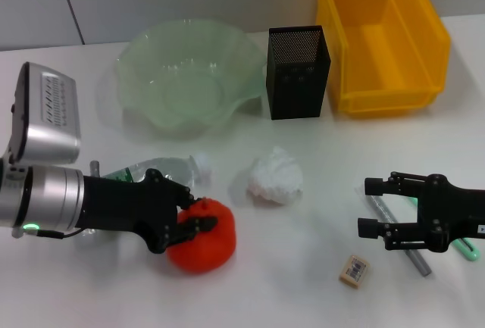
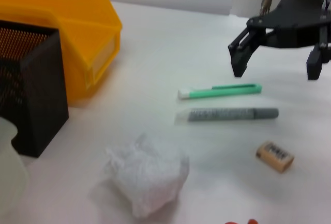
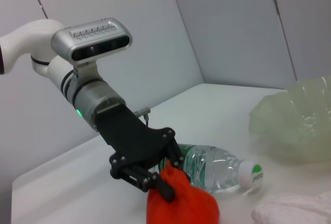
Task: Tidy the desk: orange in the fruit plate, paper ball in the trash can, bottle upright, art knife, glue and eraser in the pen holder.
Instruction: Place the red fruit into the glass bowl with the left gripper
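My left gripper (image 1: 193, 210) is closing on the top of the orange (image 1: 203, 246), which sits low at the table's front left; the right wrist view shows the gripper (image 3: 165, 175) on the orange (image 3: 183, 206). The bottle (image 1: 159, 169) lies on its side just behind it. The paper ball (image 1: 274, 176) lies mid-table. My right gripper (image 1: 367, 207) is open and empty, above the grey glue stick (image 1: 415, 256) and the green art knife (image 1: 470, 250). The eraser (image 1: 354, 270) lies in front of it. The fruit plate (image 1: 151, 78), pen holder (image 1: 298, 74) and trash can (image 1: 379, 78) stand at the back.
The left wrist view shows the knife (image 2: 220, 90), glue stick (image 2: 232, 114) and eraser (image 2: 275, 155) lying apart under the right gripper (image 2: 274, 63), with the paper ball (image 2: 147, 180) nearer. A grey wall lies behind the table.
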{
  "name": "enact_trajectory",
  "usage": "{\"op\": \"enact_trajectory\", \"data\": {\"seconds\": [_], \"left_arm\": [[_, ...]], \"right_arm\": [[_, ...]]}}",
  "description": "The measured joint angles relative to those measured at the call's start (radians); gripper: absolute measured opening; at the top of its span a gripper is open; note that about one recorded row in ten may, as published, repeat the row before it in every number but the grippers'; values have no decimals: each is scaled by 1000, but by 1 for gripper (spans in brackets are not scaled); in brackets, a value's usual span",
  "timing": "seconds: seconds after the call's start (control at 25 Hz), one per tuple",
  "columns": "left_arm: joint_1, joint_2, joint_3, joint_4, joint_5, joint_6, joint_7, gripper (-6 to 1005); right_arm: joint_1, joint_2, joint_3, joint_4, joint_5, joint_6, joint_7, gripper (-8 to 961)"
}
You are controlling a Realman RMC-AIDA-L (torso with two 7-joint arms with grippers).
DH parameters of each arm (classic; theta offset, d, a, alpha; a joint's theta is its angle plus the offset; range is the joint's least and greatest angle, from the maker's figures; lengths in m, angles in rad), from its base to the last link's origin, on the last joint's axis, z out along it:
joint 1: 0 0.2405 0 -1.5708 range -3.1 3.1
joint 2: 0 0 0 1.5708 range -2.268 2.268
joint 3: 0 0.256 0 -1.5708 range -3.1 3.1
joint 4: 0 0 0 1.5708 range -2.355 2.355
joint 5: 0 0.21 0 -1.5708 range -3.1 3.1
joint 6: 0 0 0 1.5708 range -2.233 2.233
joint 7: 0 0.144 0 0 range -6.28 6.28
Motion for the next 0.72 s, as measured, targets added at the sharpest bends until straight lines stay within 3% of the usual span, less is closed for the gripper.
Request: {"op": "enact_trajectory", "data": {"seconds": [0.16,0.36,0.52,0.72], "left_arm": [[-13,-2,-68,-4,-53,95,-7,254],[-19,-4,-157,-15,-232,160,9,171],[-29,-7,-164,-80,-414,84,69,155],[-78,-8,-164,-234,-673,-115,191,134]], "right_arm": [[0,0,-1,0,0,0,0,827],[-4,2,-1,0,0,-1,1,827],[-8,3,0,0,1,-3,1,827],[-9,4,0,0,1,-8,2,827]]}}
